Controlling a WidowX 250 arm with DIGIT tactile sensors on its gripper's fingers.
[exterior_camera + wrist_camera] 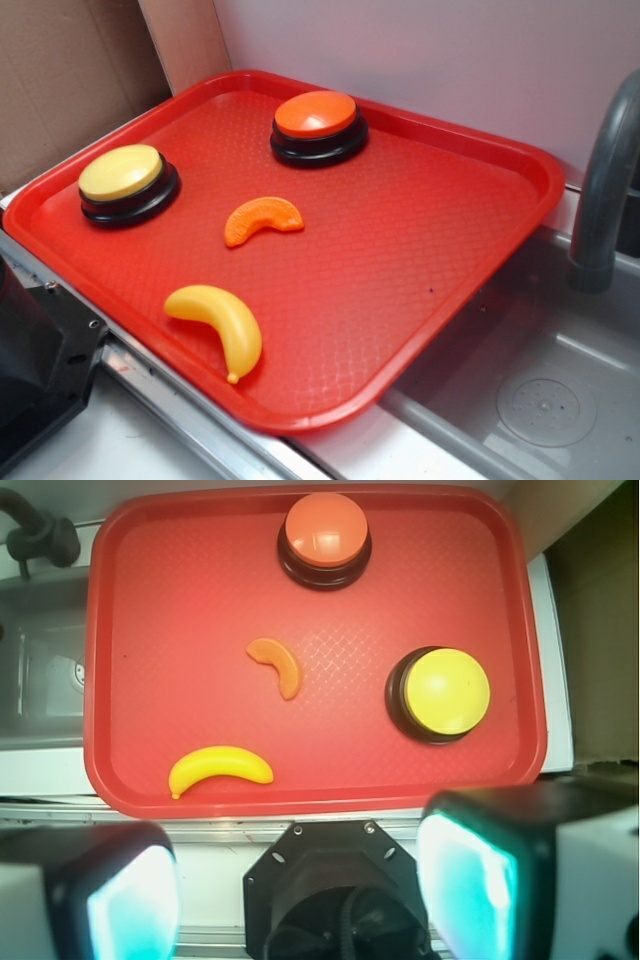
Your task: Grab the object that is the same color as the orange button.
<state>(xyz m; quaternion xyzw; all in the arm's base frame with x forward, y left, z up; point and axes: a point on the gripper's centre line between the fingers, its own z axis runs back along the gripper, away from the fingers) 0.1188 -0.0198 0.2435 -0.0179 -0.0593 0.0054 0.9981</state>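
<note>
Red and bumpy, the tray [480, 260] is sitting beside a grey sink [540, 400], and four toys are lying on it. The gripper [290, 885] is hanging high above the near edge of the tray with its two fingers [465, 885] spread wide and holding nothing. The orange slice [277, 666] is lying well ahead of the gripper, almost straight in front, near the middle of the tray. The orange button [324, 530] is sitting farther ahead, and the yellow button [446, 690] is off to one side. The yellow banana [220, 769] is lying closer to the gripper than the slice, so the fingers might grab the wrong toy. The slice is small and flat, so it might be slipping out.
</note>
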